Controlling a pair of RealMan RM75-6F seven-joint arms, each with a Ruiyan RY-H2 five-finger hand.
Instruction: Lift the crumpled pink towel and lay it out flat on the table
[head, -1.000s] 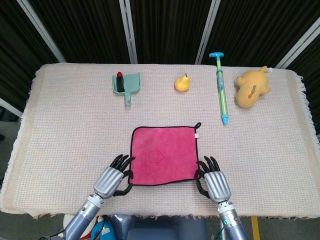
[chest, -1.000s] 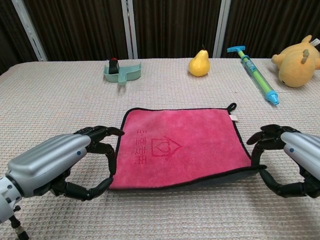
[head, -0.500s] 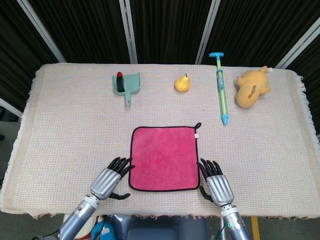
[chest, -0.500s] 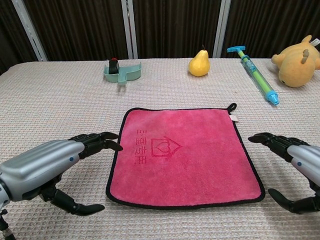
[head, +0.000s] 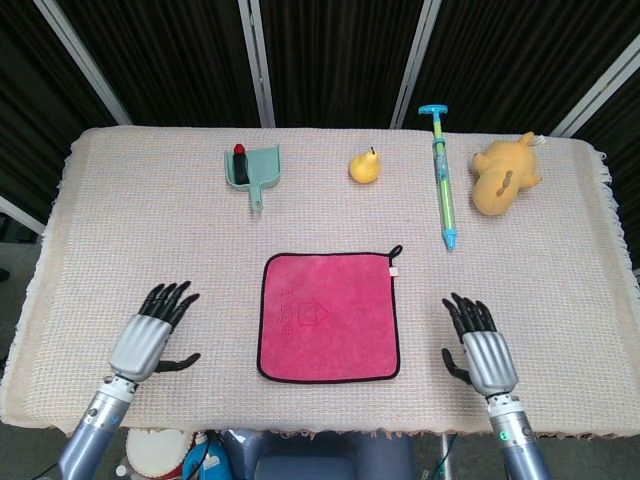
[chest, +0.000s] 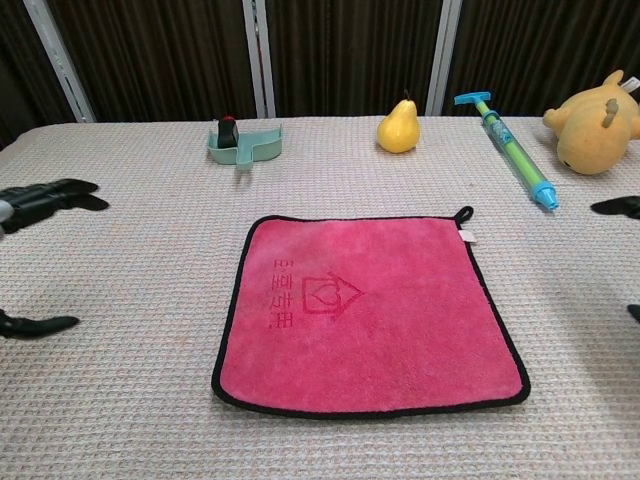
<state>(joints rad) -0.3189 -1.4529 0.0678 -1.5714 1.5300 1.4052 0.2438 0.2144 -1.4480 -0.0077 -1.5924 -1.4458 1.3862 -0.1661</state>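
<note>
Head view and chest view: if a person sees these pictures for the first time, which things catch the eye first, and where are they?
The pink towel draws the eye first: it lies flat and square in the middle of the table, near the front edge. On either side, apart from it, the left hand and right hand are open with fingers spread. Along the far edge sit a green dustpan, yellow pear, water pump toy and yellow plush toy.

You're at a lab test rig. A cloth-covered table stands before black curtains hung between metal poles along the frame's top.
</note>
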